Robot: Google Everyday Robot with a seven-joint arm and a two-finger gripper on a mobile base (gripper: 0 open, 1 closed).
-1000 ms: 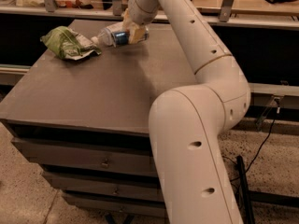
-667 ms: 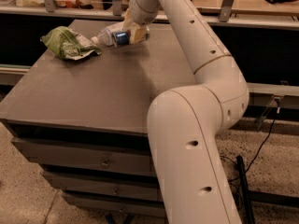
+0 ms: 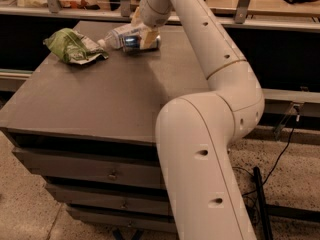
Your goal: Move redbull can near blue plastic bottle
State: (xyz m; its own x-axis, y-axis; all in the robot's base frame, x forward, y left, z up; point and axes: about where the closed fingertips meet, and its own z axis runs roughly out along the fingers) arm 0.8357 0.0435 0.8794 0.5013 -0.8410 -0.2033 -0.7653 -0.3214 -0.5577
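While the gripper [image 3: 144, 34] is held low over the far part of the table [image 3: 107, 96], just right of its middle, the closing step of the task is judged to be in hand. The redbull can [image 3: 134, 43] is seen lying on its side on the tabletop directly under the gripper, its dark blue body partly covered by it. The blue plastic bottle [image 3: 118, 35] is seen lying on its side as well, just left of the can and slightly farther back, with its white cap pointed left. Can and bottle appear to be touching or very nearly so, although the contact itself is masked by the gripper. A green snack bag [image 3: 72, 45] is shown crumpled at the far left of the table, close to the bottle's cap. The white arm [image 3: 215, 59] is seen rising from the near right and bending over toward the far edge.

Whether the jaws are closed on the can or already spread around it cannot be told from this view. Placement is judged to be all but achieved, since the can already rests beside the bottle. For the next move, a clean release is called for, if the can is in fact gripped, followed by a straight upward withdrawal. Care is required so that neither the can nor the bottle, both free to roll, is nudged apart.
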